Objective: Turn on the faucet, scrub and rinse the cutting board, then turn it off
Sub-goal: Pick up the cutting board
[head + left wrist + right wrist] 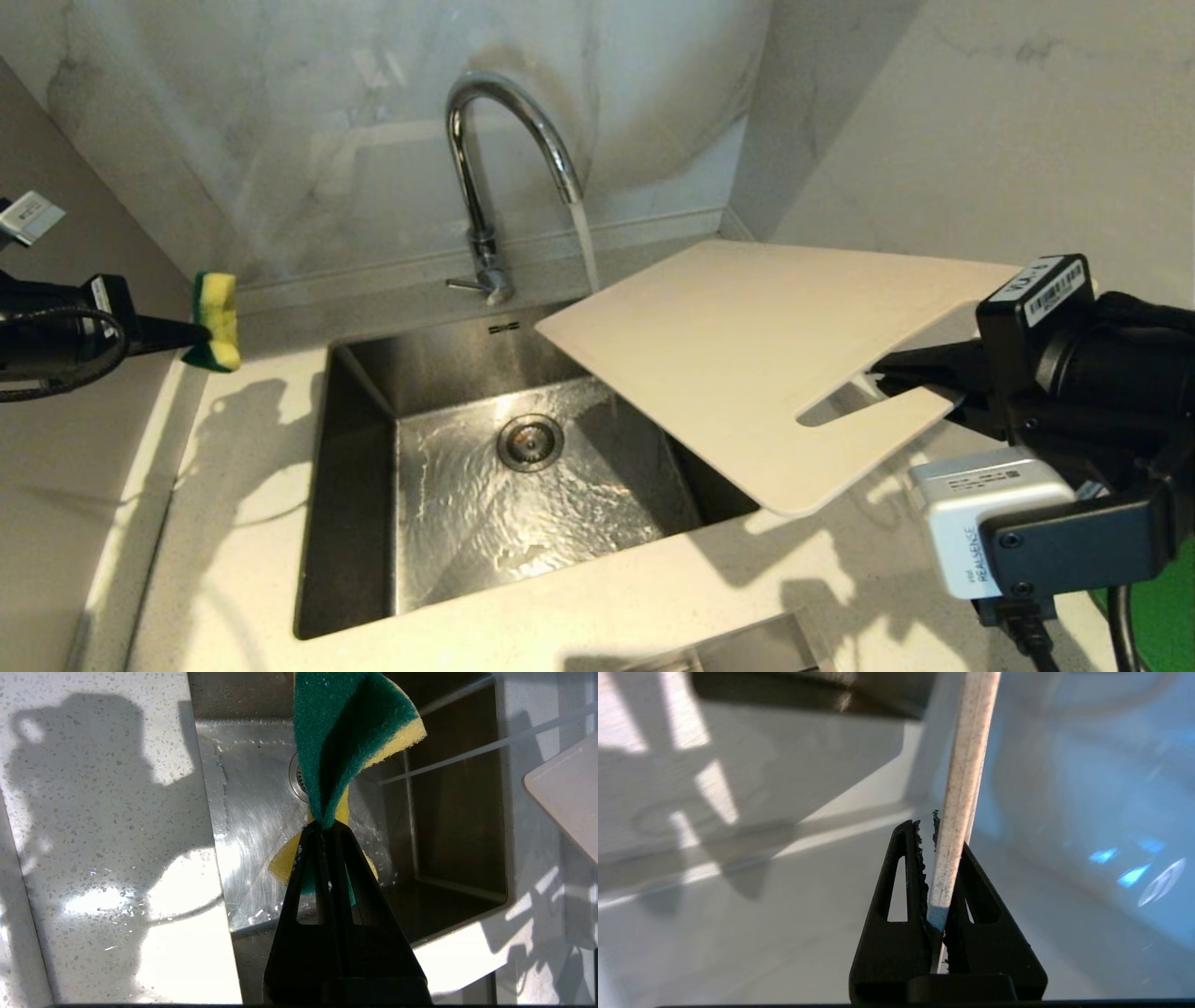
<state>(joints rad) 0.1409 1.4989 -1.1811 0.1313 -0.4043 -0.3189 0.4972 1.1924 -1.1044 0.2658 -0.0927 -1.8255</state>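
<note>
The chrome gooseneck faucet (485,177) stands behind the sink, and water streams from its spout (584,245). My right gripper (896,383) is shut on the handle-slot end of the cream-white cutting board (747,355) and holds it tilted over the sink's right side, its far corner close to the stream. The right wrist view has the board's edge (959,812) pinched between the jaws of the right gripper (941,833). My left gripper (191,333) hovers over the counter left of the sink, shut on a green-and-yellow sponge (217,320). That sponge (345,742) folds out past the left gripper (323,828).
The steel sink (359,392) has water rippling round its drain (529,441). Speckled white counter (243,523) surrounds it. Marble walls close in behind and on the right. A metal-edged object (747,649) sits at the front edge.
</note>
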